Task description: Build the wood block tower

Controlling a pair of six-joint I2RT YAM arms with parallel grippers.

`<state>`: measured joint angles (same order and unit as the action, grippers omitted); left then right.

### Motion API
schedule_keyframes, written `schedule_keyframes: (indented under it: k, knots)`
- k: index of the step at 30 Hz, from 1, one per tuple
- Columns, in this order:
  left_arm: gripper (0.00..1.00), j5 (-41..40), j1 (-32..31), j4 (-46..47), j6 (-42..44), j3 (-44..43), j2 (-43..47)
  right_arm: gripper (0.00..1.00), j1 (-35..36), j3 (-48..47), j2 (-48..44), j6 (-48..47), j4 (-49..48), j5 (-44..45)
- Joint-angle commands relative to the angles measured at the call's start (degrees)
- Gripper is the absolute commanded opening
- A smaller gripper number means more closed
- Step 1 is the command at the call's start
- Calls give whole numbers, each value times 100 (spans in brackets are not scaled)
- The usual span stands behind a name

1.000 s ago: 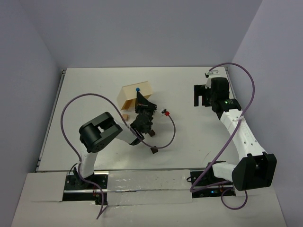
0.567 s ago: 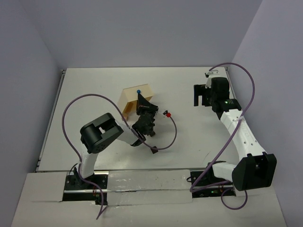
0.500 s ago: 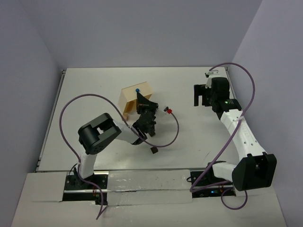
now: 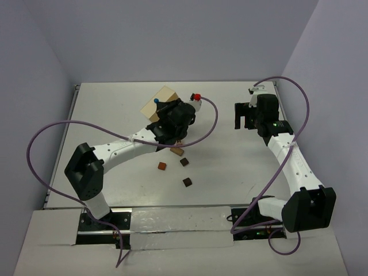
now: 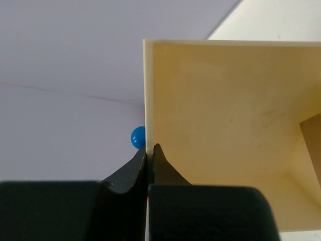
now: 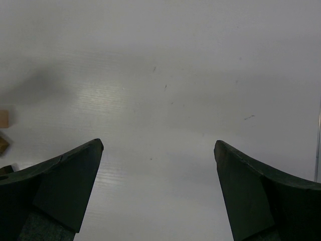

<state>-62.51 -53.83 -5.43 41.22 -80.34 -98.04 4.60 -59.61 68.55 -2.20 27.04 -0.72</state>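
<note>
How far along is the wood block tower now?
Done: nothing is stacked. Five small wood blocks, tan to dark brown, lie loose on the white table. In hand: the left gripper pinches the pale tan open box by its edge; the right gripper is open and empty. Left: all stacking.

A white table (image 4: 115, 109) is stretching across the enclosure, with plain lavender walls (image 4: 172, 40) rising along its back and both sides. Faint scuffs are showing on the tabletop in the right wrist view. Toward the back, left of centre, a pale tan open box is being held up tilted. In the left wrist view it is filling the right half, its thin edge running vertically. A small blue ball (image 5: 137, 136) is peeking out just left of that edge. Along the near side a shiny strip (image 4: 172, 221) is lying on a white ledge (image 4: 46, 241)
</note>
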Motion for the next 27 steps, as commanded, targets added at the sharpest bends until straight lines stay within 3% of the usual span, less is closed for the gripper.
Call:
schedule_keyframes:
  k: [1,6,9,10,11,13,14,15,16,17,18,20,22,23,27]
  knots:
    - [0,-393,-30,856,313,880,311,100,-21,-35,-154,35,-185,-25]
    - [0,-586,3,3658,1942,2559,184,100,-22,17,-23,77,-236,-51]
    - [0,-719,-100,4696,3022,2426,469,100,-29,-110,-6,49,-145,-27]
    - [0,-721,-149,4363,3015,2322,643,100,-29,-145,-15,32,-100,-6]
    - [0,-615,-134,3705,2452,1787,824,100,-29,-207,-52,3,-33,7]
    - [0,-60,222,150,-251,197,816,100,-29,-272,-105,-65,22,48]
    - [0,714,435,-1240,-1292,-288,516,100,-29,-317,-105,-82,28,60]
    - [0,751,542,-1115,-1234,125,326,100,-29,-348,-84,-88,24,63]
    - [0,289,611,0,-510,867,255,100,-29,-380,-30,-83,30,63]
    - [0,-63,646,1844,633,1723,267,100,-29,-407,31,-76,41,95]
    - [0,-124,621,4280,2125,2735,310,100,-29,-417,80,-70,47,163]
    - [0,59,483,7700,4388,3587,-72,100,-29,-379,108,-38,30,166]
    - [0,497,414,10682,6844,3805,-730,100,-22,-344,144,-4,-1,114]
    - [0,529,402,11169,7178,3800,-893,100,-27,-340,169,20,-5,107]
    - [0,655,314,11149,7105,3894,-907,100,-29,-402,219,58,27,43]
